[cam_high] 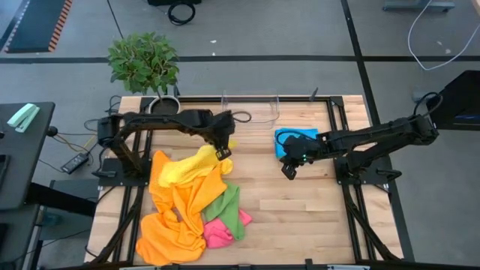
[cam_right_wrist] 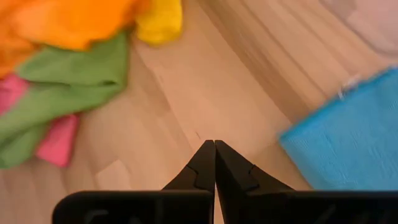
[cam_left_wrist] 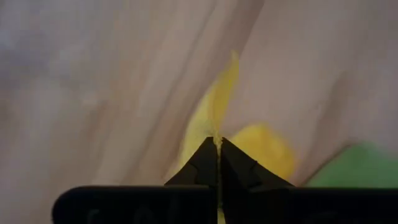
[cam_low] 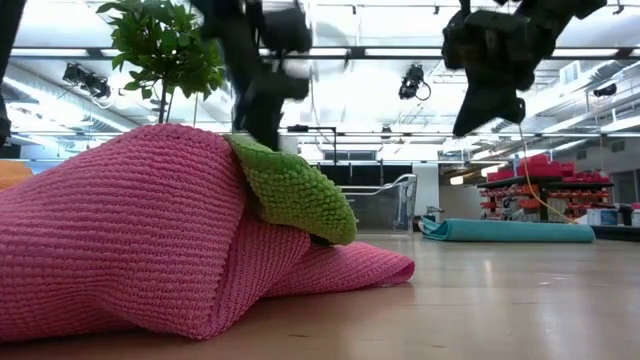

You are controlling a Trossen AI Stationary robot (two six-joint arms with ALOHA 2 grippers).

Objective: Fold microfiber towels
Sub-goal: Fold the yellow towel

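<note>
Orange cloth (cam_high: 174,214) takes most of the heap on the left half of the wooden table (cam_high: 300,210), and it covers parts of the towels under it, so how many orange pieces lie there cannot be counted. The yellow towel (cam_high: 193,166) lies on the upper part of the heap. The green towel (cam_high: 227,208) and the pink towel (cam_high: 217,232) show only partly at the heap's right lower edge. In the low view the pink and green cloth fill the left part of the foreground and hide most of the rest of the heap.

The left gripper (cam_high: 223,154) is at the yellow towel's upper right edge. In its wrist view the fingers (cam_left_wrist: 239,171) are pressed together with a thin fold of yellow cloth pinched between their tips; the background there is blurred.

The right gripper (cam_high: 289,171) hangs above bare wood just in front of the folded blue towel (cam_high: 292,141), with its fingers (cam_right_wrist: 231,168) pressed together and nothing between them. A clear plastic bin (cam_high: 251,109) at the far edge is hard to make out.
</note>
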